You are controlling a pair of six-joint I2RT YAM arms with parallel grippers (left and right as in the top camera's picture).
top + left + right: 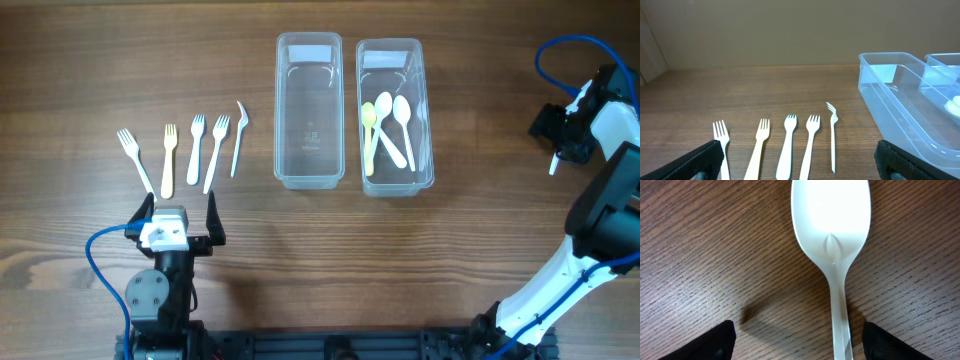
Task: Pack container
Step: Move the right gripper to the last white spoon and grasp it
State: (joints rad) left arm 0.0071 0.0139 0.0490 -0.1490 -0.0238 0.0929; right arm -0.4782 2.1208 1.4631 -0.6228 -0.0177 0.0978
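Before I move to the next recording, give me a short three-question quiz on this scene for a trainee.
1. True or false: the left container has cutlery in it.
2. How many forks lie on the table? A three, B five, C seven.
3. Fill in: the right gripper hovers open over a white ____.
Key: 1 false, the four spoons sit in the right container; 2 B; 3 spoon.
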